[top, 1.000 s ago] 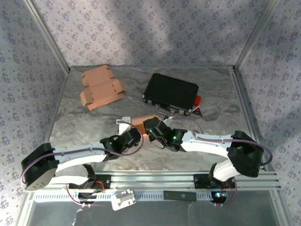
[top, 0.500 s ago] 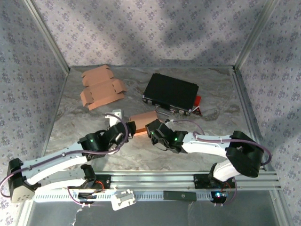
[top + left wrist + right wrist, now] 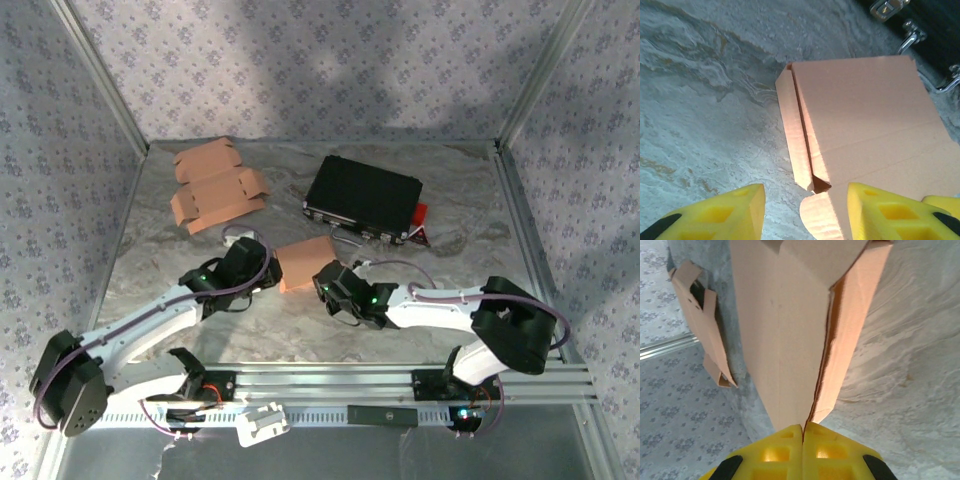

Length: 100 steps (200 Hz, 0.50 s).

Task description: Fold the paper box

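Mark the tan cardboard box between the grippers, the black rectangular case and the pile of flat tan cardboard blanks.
tan cardboard box [image 3: 303, 262], top external view, top panel.
black rectangular case [image 3: 362, 192], top external view, lid centre.
pile of flat tan cardboard blanks [image 3: 215, 190], top external view, uppermost sheet.

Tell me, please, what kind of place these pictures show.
Probably a robotics lab test cell: a marbled tabletop walled with patterned cloth on aluminium frame posts, and a left arm and a right arm bolted to a rail at its near edge, working on a paper box.
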Each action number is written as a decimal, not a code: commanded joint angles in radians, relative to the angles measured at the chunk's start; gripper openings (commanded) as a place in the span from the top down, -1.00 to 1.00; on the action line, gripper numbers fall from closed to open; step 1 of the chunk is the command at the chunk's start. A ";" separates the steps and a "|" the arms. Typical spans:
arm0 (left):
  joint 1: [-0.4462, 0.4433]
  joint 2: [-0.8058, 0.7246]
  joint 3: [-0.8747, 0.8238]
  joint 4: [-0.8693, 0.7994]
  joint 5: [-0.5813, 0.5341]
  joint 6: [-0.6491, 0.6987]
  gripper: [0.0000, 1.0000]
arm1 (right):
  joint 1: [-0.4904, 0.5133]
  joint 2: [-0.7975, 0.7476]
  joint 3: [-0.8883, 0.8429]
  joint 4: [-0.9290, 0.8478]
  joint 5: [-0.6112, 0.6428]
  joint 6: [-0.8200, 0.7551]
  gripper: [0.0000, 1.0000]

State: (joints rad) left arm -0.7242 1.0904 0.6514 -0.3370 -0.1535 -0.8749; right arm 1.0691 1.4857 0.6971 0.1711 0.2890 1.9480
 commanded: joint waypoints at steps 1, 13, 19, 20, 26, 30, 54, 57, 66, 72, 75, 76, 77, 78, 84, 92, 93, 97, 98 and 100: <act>0.029 0.034 -0.008 0.092 0.096 0.024 0.11 | -0.007 0.035 -0.025 -0.007 -0.016 -0.008 0.97; 0.046 0.058 -0.019 0.130 0.127 0.027 0.12 | -0.011 0.057 -0.028 0.010 -0.033 -0.011 0.96; 0.054 0.069 -0.026 0.153 0.144 0.025 0.13 | -0.014 0.067 -0.030 0.023 -0.042 -0.011 0.96; 0.056 0.071 -0.027 0.156 0.147 0.025 0.13 | -0.014 0.069 -0.030 0.025 -0.044 -0.011 0.96; 0.064 0.084 -0.034 0.176 0.163 0.023 0.14 | -0.015 0.078 -0.035 0.042 -0.050 -0.013 0.96; 0.071 0.091 -0.038 0.188 0.172 0.022 0.14 | -0.015 0.082 -0.036 0.050 -0.053 -0.014 0.96; 0.082 0.119 -0.051 0.241 0.199 0.024 0.18 | -0.013 0.078 -0.046 0.050 -0.050 -0.014 0.81; 0.082 0.120 -0.052 0.245 0.201 0.025 0.18 | -0.012 0.074 -0.048 0.049 -0.049 -0.014 0.79; 0.088 0.129 -0.055 0.250 0.203 0.029 0.19 | -0.010 0.057 -0.053 0.040 -0.037 -0.019 0.68; 0.093 0.133 -0.056 0.256 0.207 0.032 0.19 | -0.009 0.040 -0.054 0.031 -0.024 -0.030 0.59; 0.095 0.136 -0.058 0.259 0.208 0.034 0.20 | -0.008 0.031 -0.055 0.021 -0.018 -0.037 0.55; 0.097 0.137 -0.059 0.260 0.209 0.035 0.20 | -0.009 0.028 -0.055 0.017 -0.016 -0.039 0.53; 0.098 0.138 -0.059 0.261 0.210 0.035 0.20 | -0.008 0.024 -0.054 0.014 -0.013 -0.042 0.51; 0.099 0.138 -0.059 0.261 0.211 0.036 0.21 | -0.008 0.021 -0.053 0.009 -0.011 -0.044 0.50; 0.105 0.145 -0.061 0.266 0.220 0.040 0.22 | -0.007 -0.004 -0.048 -0.022 0.000 -0.061 0.40; 0.117 0.152 -0.063 0.271 0.235 0.047 0.24 | -0.007 -0.037 -0.041 -0.070 0.015 -0.094 0.28; 0.119 0.153 -0.064 0.271 0.236 0.048 0.24 | -0.007 -0.042 -0.039 -0.075 0.017 -0.099 0.26; 0.126 0.158 -0.064 0.272 0.241 0.055 0.25 | -0.008 -0.057 -0.036 -0.099 0.024 -0.122 0.20; 0.127 0.158 -0.064 0.271 0.243 0.056 0.25 | -0.009 -0.064 -0.034 -0.105 0.025 -0.129 0.18; 0.131 0.159 -0.064 0.270 0.247 0.059 0.25 | -0.010 -0.074 -0.033 -0.123 0.030 -0.142 0.15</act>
State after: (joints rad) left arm -0.6254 1.2289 0.5976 -0.1150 0.0391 -0.8536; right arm 1.0588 1.5158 0.6567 0.1795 0.2546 1.9064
